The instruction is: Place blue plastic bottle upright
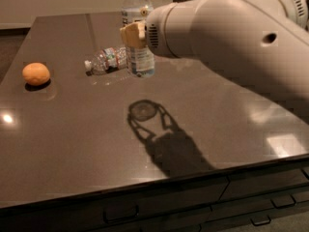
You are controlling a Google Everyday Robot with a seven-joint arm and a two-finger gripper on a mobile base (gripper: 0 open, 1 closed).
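Observation:
The blue plastic bottle stands upright at the far middle of the dark table, its cap toward the top edge of the view. My gripper is around its middle, with one tan finger showing on the bottle's left side and the other hidden behind it. The gripper is shut on the bottle. The bottle's round shadow lies apart from its base, nearer to me, so I cannot tell whether the base touches the table.
A slim ribbed clear bottle lies on its side just left of the held bottle. An orange sits at the left of the table. My large white arm fills the upper right. Drawers run below the front edge.

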